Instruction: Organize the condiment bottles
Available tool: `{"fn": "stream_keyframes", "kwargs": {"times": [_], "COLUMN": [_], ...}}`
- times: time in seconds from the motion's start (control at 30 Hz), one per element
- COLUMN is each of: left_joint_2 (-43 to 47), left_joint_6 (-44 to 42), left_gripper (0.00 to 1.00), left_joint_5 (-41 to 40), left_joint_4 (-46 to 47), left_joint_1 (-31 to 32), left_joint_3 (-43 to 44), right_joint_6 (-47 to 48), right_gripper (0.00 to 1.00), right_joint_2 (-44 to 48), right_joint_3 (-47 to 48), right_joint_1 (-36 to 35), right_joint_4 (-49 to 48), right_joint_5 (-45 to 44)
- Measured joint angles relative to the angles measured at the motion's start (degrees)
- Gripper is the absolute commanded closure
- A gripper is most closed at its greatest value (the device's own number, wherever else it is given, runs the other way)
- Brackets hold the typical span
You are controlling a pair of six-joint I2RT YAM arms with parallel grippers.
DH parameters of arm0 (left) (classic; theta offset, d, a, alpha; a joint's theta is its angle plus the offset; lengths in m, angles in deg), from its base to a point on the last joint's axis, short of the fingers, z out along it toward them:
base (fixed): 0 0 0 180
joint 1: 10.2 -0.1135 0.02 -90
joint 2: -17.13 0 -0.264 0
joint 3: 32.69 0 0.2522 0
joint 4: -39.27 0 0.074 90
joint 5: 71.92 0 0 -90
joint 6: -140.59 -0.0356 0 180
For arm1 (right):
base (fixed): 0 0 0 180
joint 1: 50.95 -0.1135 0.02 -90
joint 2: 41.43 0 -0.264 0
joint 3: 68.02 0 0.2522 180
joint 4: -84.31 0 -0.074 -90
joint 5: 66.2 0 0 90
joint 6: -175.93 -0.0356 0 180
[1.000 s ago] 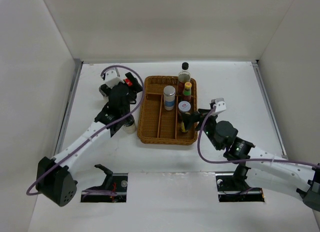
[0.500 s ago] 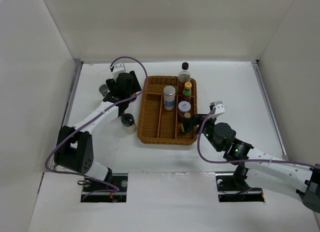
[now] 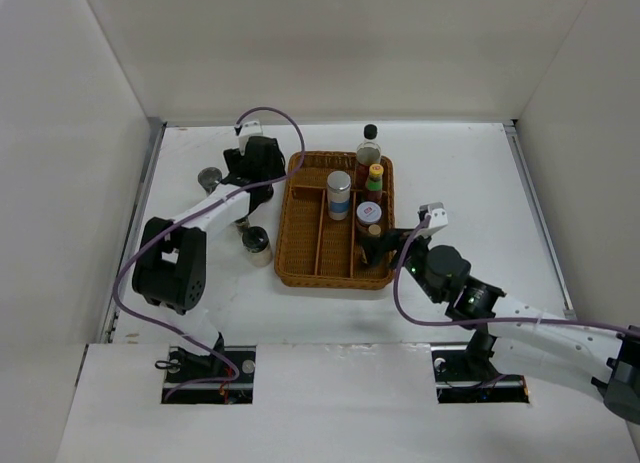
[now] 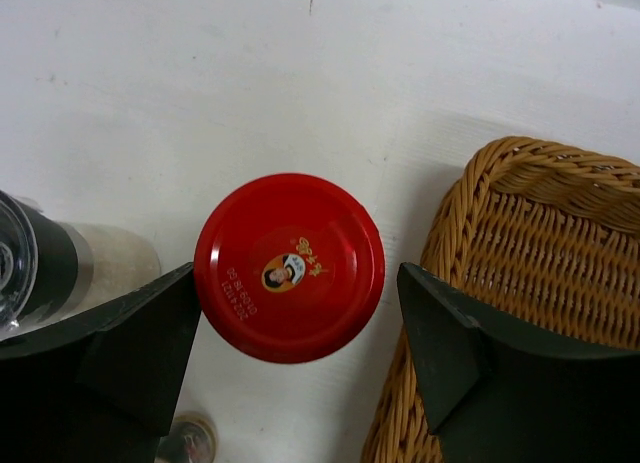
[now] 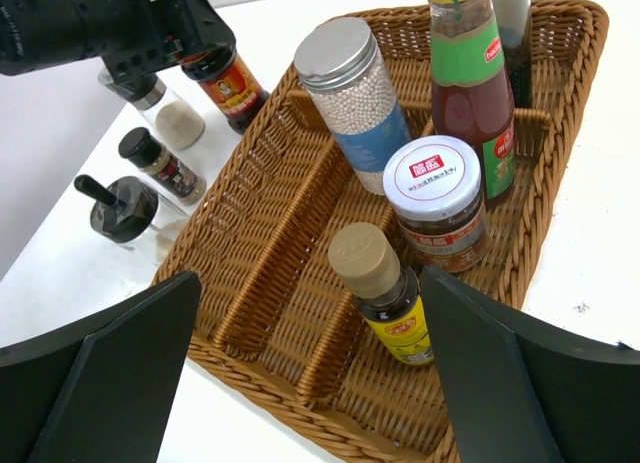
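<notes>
The top camera shows me a brown wicker divided tray (image 3: 318,245) on the white counter (image 3: 460,173). Along its right side, far to near, stand a black-capped clear bottle (image 3: 369,141), a slim yellow-capped red sauce bottle (image 3: 375,176), a squat white-lidded jar (image 3: 369,214) and a small tan-capped dark bottle (image 3: 374,233). A silver-capped jar of white beads (image 3: 339,191) stands to their left, inside the tray. A black-capped shaker (image 3: 256,245) is on the counter, left of the tray. The left end effector (image 3: 245,173) hangs by the tray's far left corner. The right end effector (image 3: 388,245) is at the near right corner, beside the tan-capped dark bottle. From up here I cannot tell how either one's jaws stand.

On the left wrist camera I look straight down on a red-lidded jar (image 4: 289,268) with a small portrait printed at the lid's centre. It stands upright on the counter, just beside the tray's rim. The left end effector straddles it, jaws apart. The left finger (image 4: 140,333) meets the lid's edge, and a thin gap shows at the right one, so it is not clamped. A clear shaker with pale contents (image 4: 90,268) stands close by on the left.

On the right wrist camera the jaws are spread wide and grip nothing. The tan-capped dark bottle stands upright in the tray between them, nearer the right finger (image 5: 520,373). I cannot tell whether they touch.
</notes>
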State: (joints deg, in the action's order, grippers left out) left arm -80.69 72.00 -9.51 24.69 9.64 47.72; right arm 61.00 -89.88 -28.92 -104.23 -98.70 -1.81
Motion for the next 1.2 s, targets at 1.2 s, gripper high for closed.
{"fn": "stream_keyframes", "kwargs": {"times": [1.2], "left_joint_2": [2.2], "left_joint_6": [-6.8], "left_gripper": [0.60], "left_joint_5": [0.1], "left_joint_4": [-1.2], "left_joint_1": [10.8], "left_joint_3": [13.2], "right_joint_6": [-0.8], "right_gripper": [0.02], "right_joint_2": [-0.1], "right_joint_3": [-1.1], "right_joint_1": [2.7], "right_joint_4": [-1.4], "right_joint_5": [1.0]}}
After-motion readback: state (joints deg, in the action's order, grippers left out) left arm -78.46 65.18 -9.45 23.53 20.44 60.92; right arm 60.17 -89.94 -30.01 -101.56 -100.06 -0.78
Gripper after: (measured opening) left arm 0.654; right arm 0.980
